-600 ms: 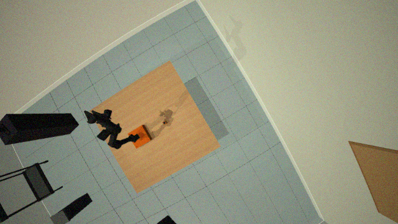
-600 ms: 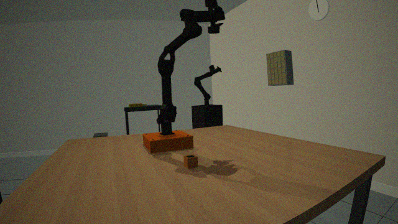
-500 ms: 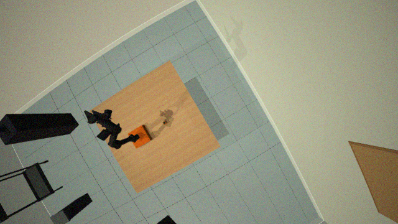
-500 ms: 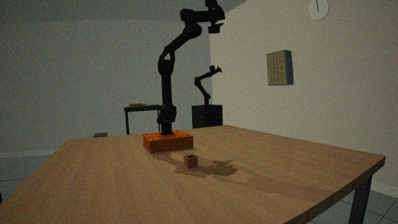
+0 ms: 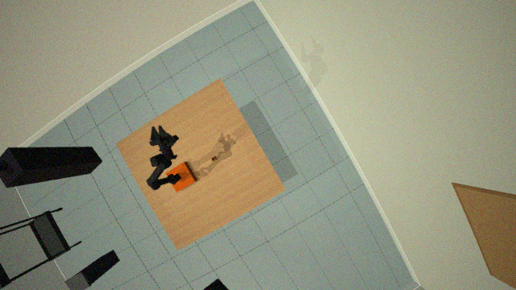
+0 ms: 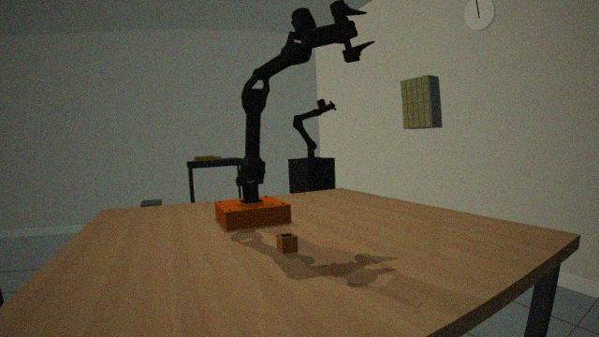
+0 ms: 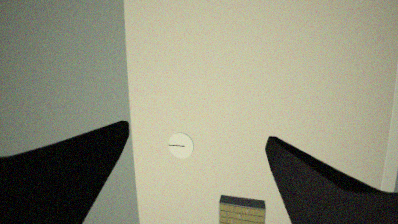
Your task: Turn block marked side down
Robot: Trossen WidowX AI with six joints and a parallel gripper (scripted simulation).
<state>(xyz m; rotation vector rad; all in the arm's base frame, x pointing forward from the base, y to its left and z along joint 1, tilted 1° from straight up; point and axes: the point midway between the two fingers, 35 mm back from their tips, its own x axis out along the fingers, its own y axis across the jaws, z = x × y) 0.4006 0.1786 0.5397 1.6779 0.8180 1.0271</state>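
Observation:
A small orange-brown block rests on the wooden table in front of the arm's orange base. A dark mark shows on its top face in the exterior view. My gripper is open and empty, raised high above the table and pointing roughly sideways. It is far from the block. The wrist view shows both fingers spread apart with the wall behind, and the block is not in that view. The block's underside is hidden.
The orange base stands on the table behind the block. The arm's shadow falls around the block. Beyond the table are a dark pedestal with another arm and a side table.

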